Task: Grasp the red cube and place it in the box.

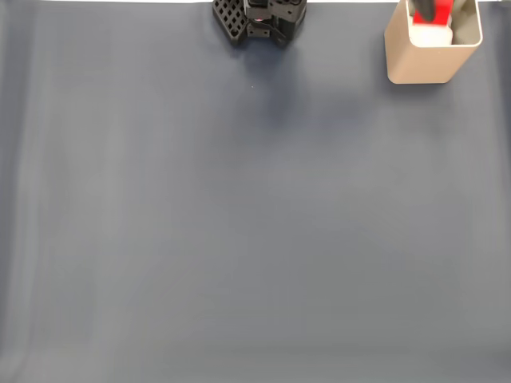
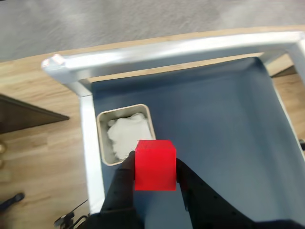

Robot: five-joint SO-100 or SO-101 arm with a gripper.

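Red cube (image 2: 155,165) is clamped between the jaws of the gripper (image 2: 155,177), held aloft just short of the beige box (image 2: 102,143) opening. Grasp and lift complete; release into the box outstanding.

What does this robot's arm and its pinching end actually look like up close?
The gripper is matte black plastic: two dark, smooth jaws that widen toward the wrist, with no markings I can make out. In the fixed view, the arm's base is also black, blocky, with a perforated grid-like piece on its left side. Thin dark cables show near the wrist view's bottom left edge.
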